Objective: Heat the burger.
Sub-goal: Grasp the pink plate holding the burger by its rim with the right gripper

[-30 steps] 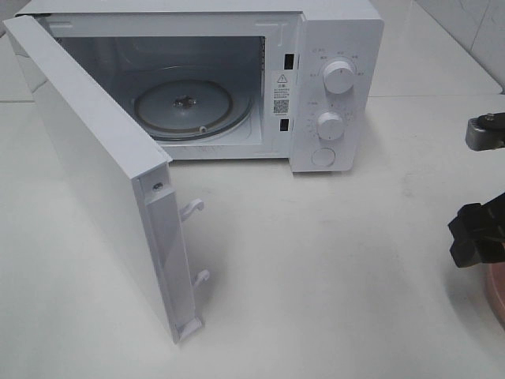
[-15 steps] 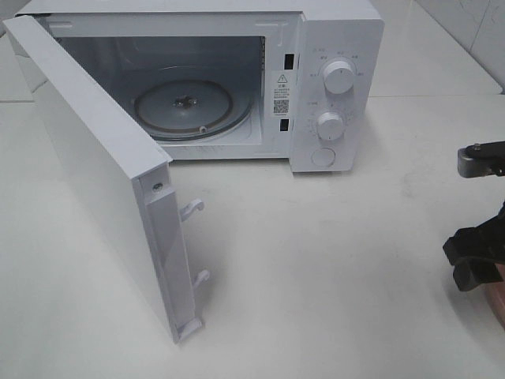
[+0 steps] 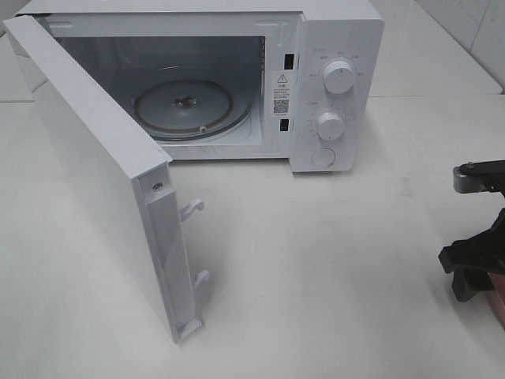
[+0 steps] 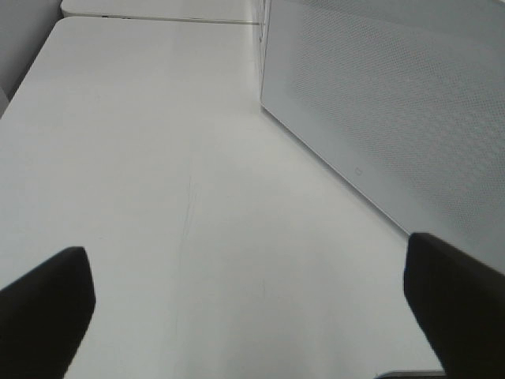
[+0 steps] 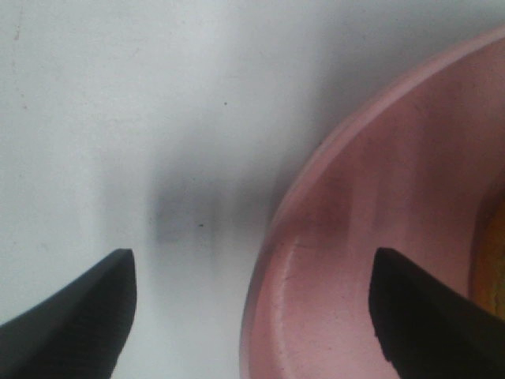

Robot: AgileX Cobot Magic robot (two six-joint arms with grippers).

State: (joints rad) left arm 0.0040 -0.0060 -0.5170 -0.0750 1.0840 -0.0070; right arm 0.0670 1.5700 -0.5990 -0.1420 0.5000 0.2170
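White microwave (image 3: 347,95) is standing with its door (image 3: 95,181) open and its glass turntable (image 3: 185,106) bare; loading, closing and heating are all remaining. The right jaws are spreading wide, one either side of the pink plate (image 5: 331,260) rim. The left jaws are gaping, empty, over the desk (image 4: 158,158). The burger (image 5: 494,260) is showing only as an orange sliver on the plate, cut off by the frame.

White tabletop (image 3: 331,260), tiled wall (image 3: 483,30)
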